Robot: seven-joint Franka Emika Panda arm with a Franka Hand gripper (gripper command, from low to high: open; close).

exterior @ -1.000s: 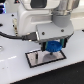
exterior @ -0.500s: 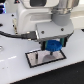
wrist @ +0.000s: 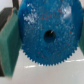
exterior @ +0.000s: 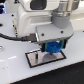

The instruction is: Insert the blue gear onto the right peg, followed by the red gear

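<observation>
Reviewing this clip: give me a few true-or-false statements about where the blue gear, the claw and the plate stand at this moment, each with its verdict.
1. The claw holds the blue gear. True.
2. The blue gear lies flat on the white table, away from the arm. False: it is held at the claw, above the black-framed plate.
3. The wrist view shows a hole at the blue gear's centre. True.
4. The red gear is clearly stacked on top of the blue gear. False: no red gear shows in either view.
5. The plate sits directly beneath the arm. True.
</observation>
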